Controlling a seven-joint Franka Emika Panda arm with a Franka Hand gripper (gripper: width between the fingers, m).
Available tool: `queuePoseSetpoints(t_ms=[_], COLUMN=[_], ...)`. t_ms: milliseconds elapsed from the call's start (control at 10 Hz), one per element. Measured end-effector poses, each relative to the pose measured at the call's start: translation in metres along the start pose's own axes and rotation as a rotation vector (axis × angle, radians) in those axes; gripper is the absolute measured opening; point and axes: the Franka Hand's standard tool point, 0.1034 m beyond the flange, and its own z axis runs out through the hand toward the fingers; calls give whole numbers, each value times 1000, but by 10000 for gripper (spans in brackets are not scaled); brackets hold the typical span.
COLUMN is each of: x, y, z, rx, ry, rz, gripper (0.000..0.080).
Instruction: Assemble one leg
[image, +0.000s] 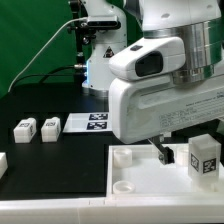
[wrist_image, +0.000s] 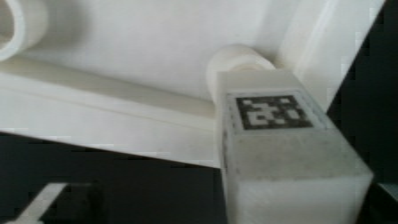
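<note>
One leg (image: 205, 158) stands upright just beside the gripper (image: 160, 151), on the tray (image: 128, 172); jaws open, nothing grasped. Judged light, rigid, slick plastic: pinch opposite flat faces mid-height. Two spare legs (image: 25, 128) lie well apart from it.

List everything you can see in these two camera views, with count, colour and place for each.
legs: three, white with black-and-white tags; two side by side on the table at the exterior view's left, one upright by the tray at that view's right.
tray: one, white, round corner sockets, front of the table.
marker board: one, white, flat beside the two legs.
white piece: one, cut off at the exterior view's left edge.
table: one, black.
backdrop: one, green, behind.
arm: one, white, above the tray.
end effector: one, dark fingers, low over the tray; open.
</note>
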Motion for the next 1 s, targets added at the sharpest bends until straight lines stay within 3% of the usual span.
queuePoseSetpoints(t_ms=[100,300,600,1000], x=[0,0,0,-6], y=[0,-3,-4,-2], z=[0,0,0,2], rx=[0,13,19,-9], ry=[0,1,0,-3], rz=[-8,195,491,1078], gripper=[627,287,291,292])
